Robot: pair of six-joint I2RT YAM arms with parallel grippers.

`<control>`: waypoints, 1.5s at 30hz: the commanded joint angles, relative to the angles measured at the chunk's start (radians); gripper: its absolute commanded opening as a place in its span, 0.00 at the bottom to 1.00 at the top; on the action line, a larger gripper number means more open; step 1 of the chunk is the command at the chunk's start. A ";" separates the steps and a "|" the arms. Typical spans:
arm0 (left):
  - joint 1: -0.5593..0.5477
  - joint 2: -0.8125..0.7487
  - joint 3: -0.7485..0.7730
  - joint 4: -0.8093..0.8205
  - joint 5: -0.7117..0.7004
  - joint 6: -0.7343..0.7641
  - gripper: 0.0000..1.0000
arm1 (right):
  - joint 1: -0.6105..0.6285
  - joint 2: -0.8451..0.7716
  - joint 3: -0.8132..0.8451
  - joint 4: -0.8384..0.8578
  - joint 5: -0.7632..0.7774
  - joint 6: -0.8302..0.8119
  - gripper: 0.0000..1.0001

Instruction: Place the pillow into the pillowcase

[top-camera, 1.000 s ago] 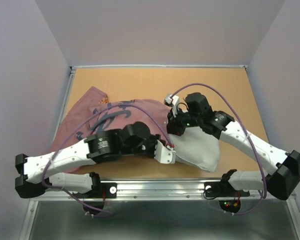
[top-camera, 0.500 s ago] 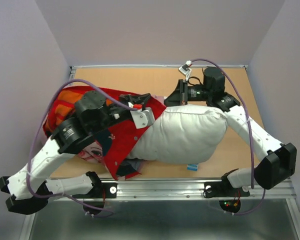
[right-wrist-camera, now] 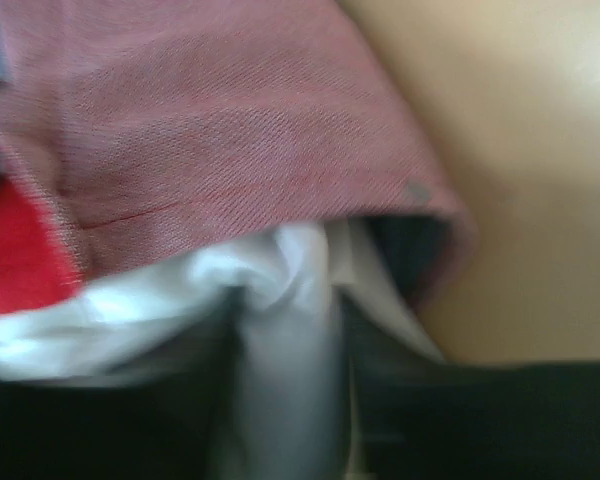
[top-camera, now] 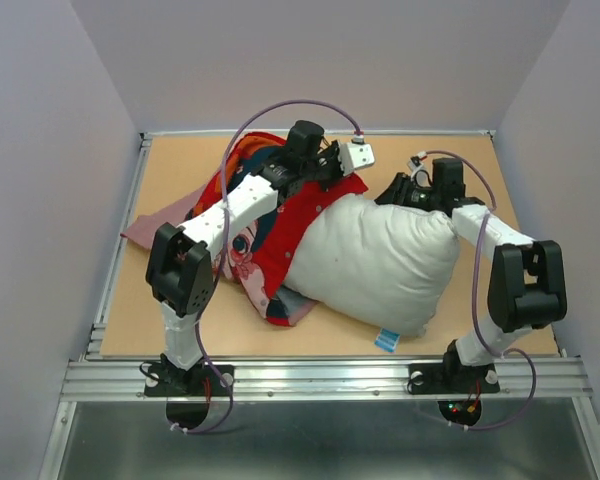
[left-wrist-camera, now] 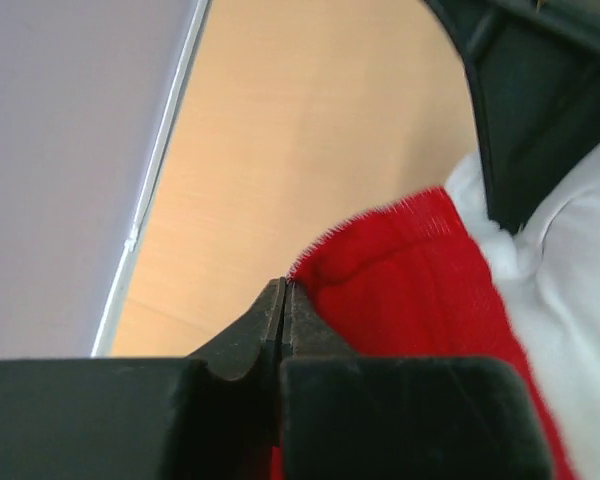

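Found the pillow lying on the bench, right of centre and mostly bare. Noted the pillowcase, bright red face up, at its 9 o'clock, drawn over that end only. Recorded the left gripper at the pillow's 11 o'clock, jaws clenched on the red hem. Located the right gripper at the pillow's 12 o'clock edge; its jaws are partly open, wrist view blurred. Logged a small blue tag at the pillow's 6 o'clock.
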 commanded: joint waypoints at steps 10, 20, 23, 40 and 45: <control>0.004 -0.189 0.165 -0.324 -0.247 -0.341 0.73 | -0.483 0.154 0.629 -0.816 0.146 -0.867 0.93; -0.092 -0.317 -0.168 -0.386 -0.401 -0.386 0.99 | -0.525 0.076 0.314 -1.254 0.140 -1.224 1.00; -0.140 -0.260 -0.153 -0.398 -0.469 -0.387 0.99 | -0.525 0.102 0.325 -1.289 0.111 -1.265 1.00; -0.088 -0.086 0.040 -0.415 -0.776 -0.337 0.65 | -0.390 0.346 0.449 -1.311 -0.149 -1.325 0.25; -0.073 -0.060 0.049 -0.415 -0.784 -0.297 0.66 | -0.381 0.361 0.518 -1.184 -0.118 -1.199 0.00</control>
